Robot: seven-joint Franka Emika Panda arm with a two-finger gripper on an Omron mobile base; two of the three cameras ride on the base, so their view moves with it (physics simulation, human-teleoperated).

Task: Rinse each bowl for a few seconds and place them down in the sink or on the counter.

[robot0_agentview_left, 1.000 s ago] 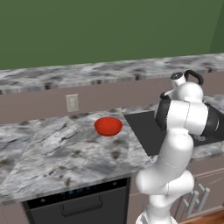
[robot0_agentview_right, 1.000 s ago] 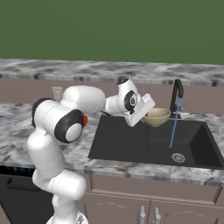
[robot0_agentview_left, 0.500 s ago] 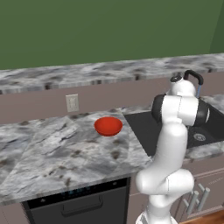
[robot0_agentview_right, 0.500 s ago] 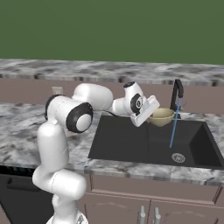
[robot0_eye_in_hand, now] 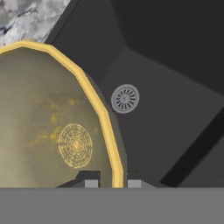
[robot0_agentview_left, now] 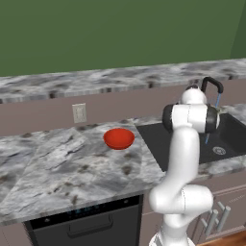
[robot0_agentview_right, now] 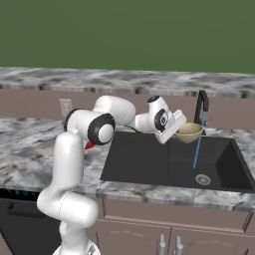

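Note:
The tan bowl [robot0_agentview_right: 189, 132] hangs over the black sink [robot0_agentview_right: 144, 162], tilted, with its right rim at the blue water stream [robot0_agentview_right: 197, 149] that falls from the black faucet [robot0_agentview_right: 201, 102]. My gripper [robot0_agentview_right: 177, 127] is shut on the bowl's left rim. In the hand view the fingertips pinch the yellow rim of the tan bowl [robot0_eye_in_hand: 48, 122] at my gripper [robot0_eye_in_hand: 112, 183], and the silver drain [robot0_eye_in_hand: 125, 98] lies below. The red bowl [robot0_agentview_left: 118, 138] sits upright on the counter [robot0_agentview_left: 57, 163], left of the sink [robot0_agentview_left: 153, 139], far from the gripper.
A wall outlet [robot0_agentview_left: 79, 113] sits on the backsplash behind the red bowl. A dishwasher front [robot0_agentview_left: 86, 223] is under the counter, and cabinet doors [robot0_agentview_right: 149, 234] are below the sink. My own arm [robot0_agentview_left: 185, 144] hides much of the basin in the left base view.
The arm has stretched further right over the sink, carrying the tan bowl a little closer to the water stream. The red bowl has not moved.

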